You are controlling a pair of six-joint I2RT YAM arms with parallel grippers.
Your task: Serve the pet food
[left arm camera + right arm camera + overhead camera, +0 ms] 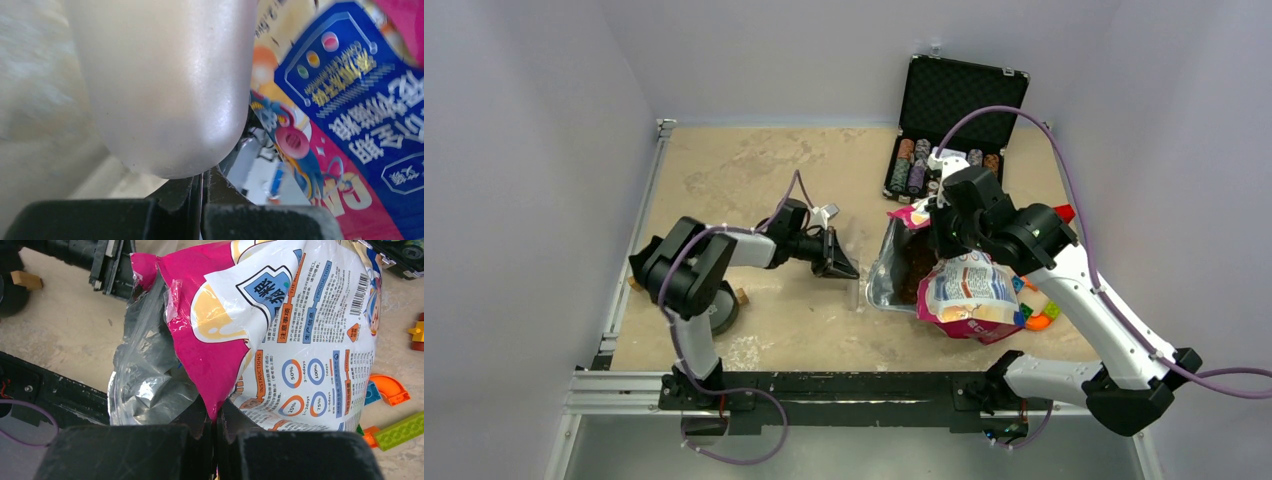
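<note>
My right jaws were clamped on the pink top edge of the pet food bag (300, 315). The bag was tipped over, mouth facing left. My left jaws were together at a pale scoop-like thing, short of the bag. They looked pinched on the scoop-like thing, but the wrist view was too close and blurred to be sure. The pet food (912, 272), dark brown kibble, was all inside the open mouth. I saw none on the counter (754, 170).

Progress: early. The bag was open and gripped by my right jaws only, and that was all that was done. Nothing was poured. There was no bowl I could name for sure. A round grey thing (724, 316) sat half under my left arm; it might have been the dish, I couldn't tell. Left to do, my guess: get the mouth over a dish, tip, let the kibble out.

Surface: beige mottled counter with pale patches and a black rail (844, 385) along the near edge. An open black poker chip case (964, 95) with chip stacks (914, 165) stood at the far side. Toy bricks (1044, 312) lay just right of the bag and a small wooden block (741, 296) by my left arm. The pale walls (524, 150) were plain all round.
</note>
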